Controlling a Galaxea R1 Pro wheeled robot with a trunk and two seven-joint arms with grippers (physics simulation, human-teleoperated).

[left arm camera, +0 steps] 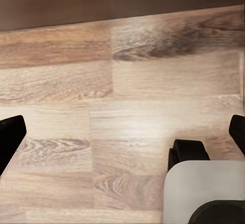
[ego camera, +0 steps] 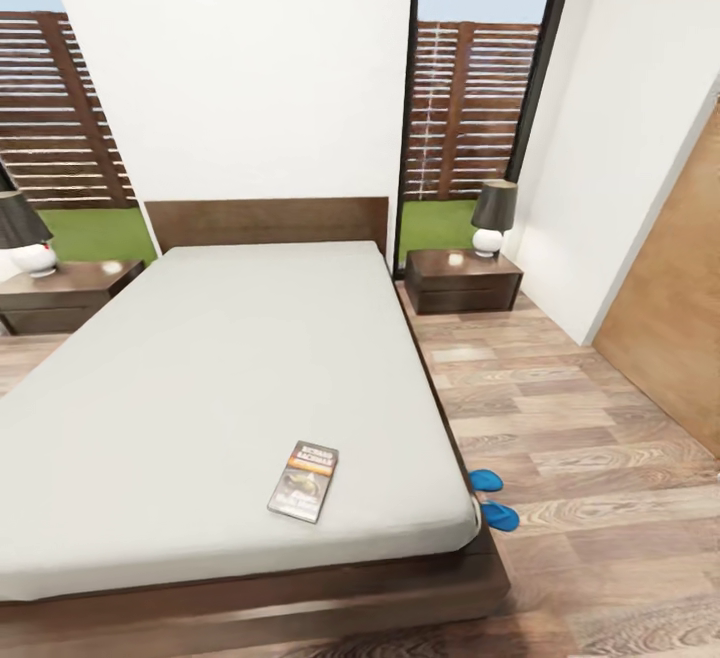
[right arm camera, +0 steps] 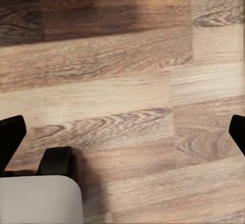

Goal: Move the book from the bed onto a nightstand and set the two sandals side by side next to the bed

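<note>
Head view, left to right. Left nightstand (ego camera: 62, 288) carries a lamp (ego camera: 22, 233). Bed (ego camera: 240, 378): the book (ego camera: 303, 480) lies flat on the mattress near the foot end, toward the right edge. Two blue sandals (ego camera: 492, 498) sit on the floor (ego camera: 580, 438) just beside the bed's right corner, one in front of the other. Right nightstand (ego camera: 462, 280) with its own lamp (ego camera: 492, 218) stands against the far wall.

Left gripper (left arm camera: 122, 132) and right gripper (right arm camera: 122, 132): jaws wide apart, empty, above bare floor.

Judgement: the book is thin, light and stiff, with a slick cover; pinch across an edge, pressing into the soft mattress.
</note>
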